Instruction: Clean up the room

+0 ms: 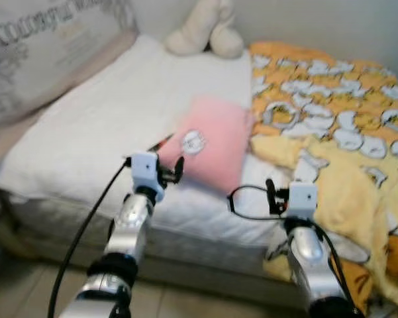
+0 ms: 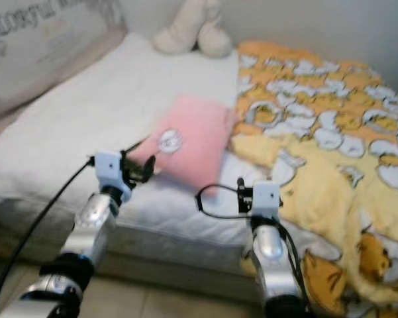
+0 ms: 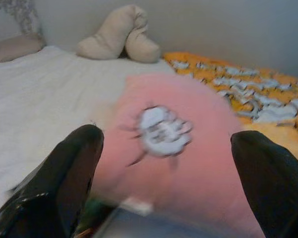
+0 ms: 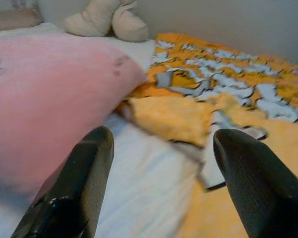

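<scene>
Left eye view: pink pillow lies lengthwise up the bed; both grippers gape wide, empty.

The pillow lies on the bed, near its front edge. To the right of the pillow, touching it, the blanket covers the bed and hangs over the front edge. Behind the pillow, at the wall, sits a soft toy. Left of the pillow (well apart) a cushion leans at the bed's side.
</scene>
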Robot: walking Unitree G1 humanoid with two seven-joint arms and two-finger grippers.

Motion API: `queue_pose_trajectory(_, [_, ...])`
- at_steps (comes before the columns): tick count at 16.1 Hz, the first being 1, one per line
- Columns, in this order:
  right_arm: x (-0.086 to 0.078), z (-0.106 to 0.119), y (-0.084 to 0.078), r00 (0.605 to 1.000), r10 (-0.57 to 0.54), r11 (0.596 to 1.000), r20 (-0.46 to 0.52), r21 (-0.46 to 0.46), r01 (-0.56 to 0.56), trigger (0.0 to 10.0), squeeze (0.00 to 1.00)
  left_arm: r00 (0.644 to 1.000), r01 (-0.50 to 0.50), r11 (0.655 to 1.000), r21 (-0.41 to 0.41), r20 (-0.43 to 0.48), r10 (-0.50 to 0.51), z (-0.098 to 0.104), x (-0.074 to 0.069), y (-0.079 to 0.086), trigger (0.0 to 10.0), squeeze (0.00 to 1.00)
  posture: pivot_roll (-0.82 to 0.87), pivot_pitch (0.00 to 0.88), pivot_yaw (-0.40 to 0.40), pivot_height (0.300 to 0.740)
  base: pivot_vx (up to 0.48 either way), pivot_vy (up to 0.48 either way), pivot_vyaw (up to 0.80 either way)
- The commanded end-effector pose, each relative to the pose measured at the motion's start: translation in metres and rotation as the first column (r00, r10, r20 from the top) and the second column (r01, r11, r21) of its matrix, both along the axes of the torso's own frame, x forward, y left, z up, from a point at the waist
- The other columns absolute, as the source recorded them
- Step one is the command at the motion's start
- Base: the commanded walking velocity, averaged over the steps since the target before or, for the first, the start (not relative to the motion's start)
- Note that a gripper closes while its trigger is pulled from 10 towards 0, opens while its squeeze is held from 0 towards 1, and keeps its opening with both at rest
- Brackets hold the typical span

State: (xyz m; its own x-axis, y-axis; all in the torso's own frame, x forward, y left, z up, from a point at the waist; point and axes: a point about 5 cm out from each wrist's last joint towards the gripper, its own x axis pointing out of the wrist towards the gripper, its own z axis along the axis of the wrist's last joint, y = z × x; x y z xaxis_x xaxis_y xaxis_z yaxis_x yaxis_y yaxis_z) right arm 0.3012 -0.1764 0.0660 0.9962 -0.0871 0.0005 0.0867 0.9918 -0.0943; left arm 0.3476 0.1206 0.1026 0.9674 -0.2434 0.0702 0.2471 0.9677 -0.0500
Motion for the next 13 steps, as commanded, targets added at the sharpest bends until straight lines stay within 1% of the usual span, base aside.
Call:
queue_pose_trajectory(1, [0.001,0.003,-0.003,1.0,-0.013,1.0,0.01,-0.008,0.013,10.0,0.0,1.0,0.009,1.0,0.005,0.025,-0.009,0.006,0.002,-0.004,10.0,0.0,0.18,0.0,-0.038,0.74,0.48,0.0,0.43])
queue_pose_trajectory(3, [0.004,0.007,-0.003,1.0,-0.015,1.0,0.025,-0.014,0.016,10.0,0.0,0.999,-0.023,1.0,-0.009,0.039,0.023,0.011,0.005,0.0,10.0,0.0,0.18,0.0,-0.041,0.74,0.48,0.0,0.0])
queue_pose_trajectory(4, [0.006,0.012,-0.002,0.999,-0.014,1.0,0.043,-0.008,0.014,10.0,0.0,0.997,-0.042,0.999,0.002,0.062,0.042,0.017,0.007,0.003,10.0,0.0,0.18,0.0,-0.041,0.74,0.48,0.0,0.0])
queue_pose_trajectory(6, [0.008,0.015,-0.005,0.998,-0.026,1.0,0.051,-0.003,0.026,10.0,0.0,0.996,-0.026,0.999,0.032,0.08,0.023,0.023,0.01,0.002,10.0,0.0,0.18,0.0,-0.038,0.74,0.48,0.0,0.0])
queue_pose_trajectory(8, [0.009,0.016,-0.01,0.997,-0.057,0.998,0.051,0.027,0.056,10.0,0.0,0.997,0.007,0.999,0.047,0.071,-0.011,0.026,0.014,0.0,10.0,0.0,0.18,0.0,-0.034,0.74,0.48,0.0,0.0])
queue_pose_trajectory(10, [0.013,0.023,-0.015,0.993,-0.1,0.993,0.055,0.069,0.096,10.0,0.0,0.996,0.033,0.997,0.066,0.083,-0.038,0.035,0.02,0.006,10.0,0.0,0.17,0.0,-0.025,0.74,0.48,0.0,0.0])
queue_pose_trajectory(12, [0.018,0.025,-0.018,0.995,-0.099,0.987,0.012,0.128,0.097,10.0,0.0,0.996,0.029,0.991,0.132,0.085,-0.04,0.043,0.026,0.014,10.0,0.0,0.16,0.0,-0.018,0.74,0.48,0.0,0.0])
queue_pose_trajectory(13, [0.022,0.02,-0.018,0.996,-0.066,0.976,-0.068,0.203,0.078,10.0,0.0,0.998,0.049,0.984,0.17,0.025,-0.054,0.043,0.032,0.017,10.0,0.0,0.15,0.0,-0.014,0.74,0.375,0.0,0.0])
